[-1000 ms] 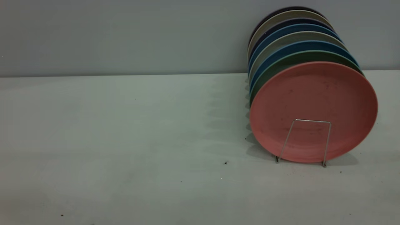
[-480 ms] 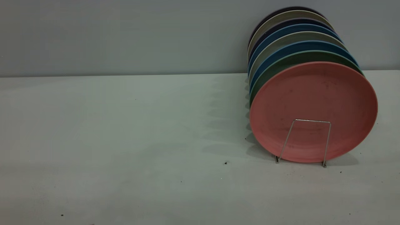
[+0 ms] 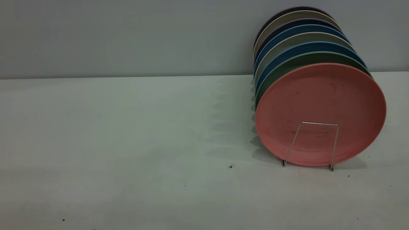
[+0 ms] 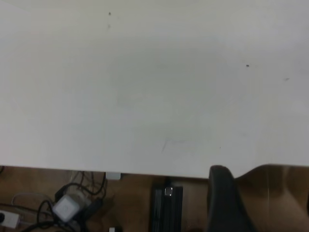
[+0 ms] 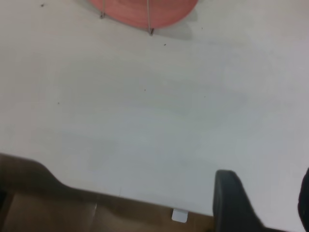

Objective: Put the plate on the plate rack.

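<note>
The salmon-pink plate (image 3: 320, 105) stands upright at the front of the plate rack (image 3: 314, 123), leaning behind the rack's front wire loop, at the right of the table. Its lower edge (image 5: 145, 9) and the front rack wire (image 5: 147, 14) also show in the right wrist view. Neither arm appears in the exterior view. My right gripper (image 5: 265, 203) is open over the table's near edge, well away from the plate, with nothing between its fingers. My left gripper (image 4: 268, 203) is open at the table's near edge, with one dark finger (image 4: 224, 198) showing.
Behind the pink plate stand a green plate (image 3: 287, 65), blue plates (image 3: 297, 48) and several grey and dark ones, up to the wall. The white table (image 3: 127, 143) stretches left of the rack. Cables and a black box (image 4: 166, 208) lie below the table's edge.
The plate and the rack have not moved. A faint shadow on the near left of the table has faded.
</note>
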Robot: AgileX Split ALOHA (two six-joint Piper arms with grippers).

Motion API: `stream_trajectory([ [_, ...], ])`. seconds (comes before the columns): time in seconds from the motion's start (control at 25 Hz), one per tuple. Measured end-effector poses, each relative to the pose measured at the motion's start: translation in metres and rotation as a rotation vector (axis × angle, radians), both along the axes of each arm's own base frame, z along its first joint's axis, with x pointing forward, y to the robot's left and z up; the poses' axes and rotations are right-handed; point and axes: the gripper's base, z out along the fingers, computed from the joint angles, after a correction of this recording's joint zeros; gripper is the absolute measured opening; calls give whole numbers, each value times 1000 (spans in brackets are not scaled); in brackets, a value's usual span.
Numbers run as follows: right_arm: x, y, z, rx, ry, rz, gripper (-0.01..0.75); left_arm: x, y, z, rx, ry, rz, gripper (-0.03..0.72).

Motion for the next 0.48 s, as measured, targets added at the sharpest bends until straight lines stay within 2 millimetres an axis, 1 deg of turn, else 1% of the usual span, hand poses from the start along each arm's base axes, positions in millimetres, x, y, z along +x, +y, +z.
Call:
stream_trajectory([
  [0.32, 0, 0, 0, 1, -1, -1, 350, -2, 0, 0, 2, -13, -3, 445],
  [0.48, 0, 0, 0, 1, -1, -1, 350, -5, -2, 0, 4, -29, -59, 445],
])
